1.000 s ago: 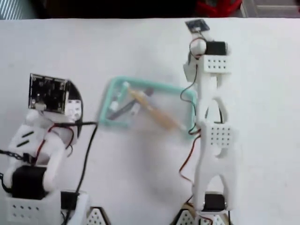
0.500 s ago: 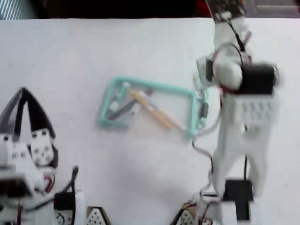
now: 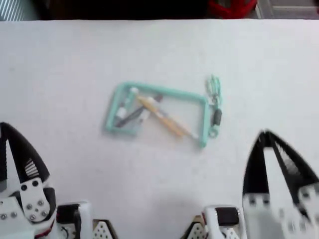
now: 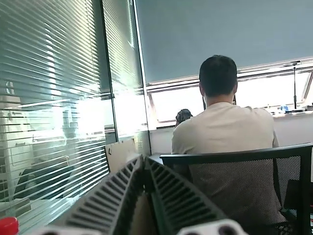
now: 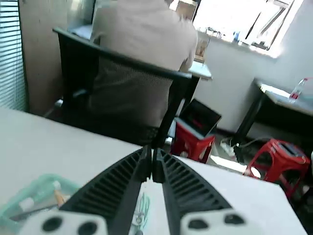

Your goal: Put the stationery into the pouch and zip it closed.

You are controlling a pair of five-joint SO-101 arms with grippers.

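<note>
You have nothing legible to read in these views. Any marks on the pouch (image 3: 160, 91) or on the stationery (image 3: 162, 117) inside it are too small and blurred to make out as letters or numbers.

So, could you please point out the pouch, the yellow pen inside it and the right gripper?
pouch (image 3: 164, 91), high view, its teal top edge.
yellow pen (image 3: 160, 116), high view, mid-shaft.
right gripper (image 5: 150, 153), right wrist view, between its fingertips.
</note>
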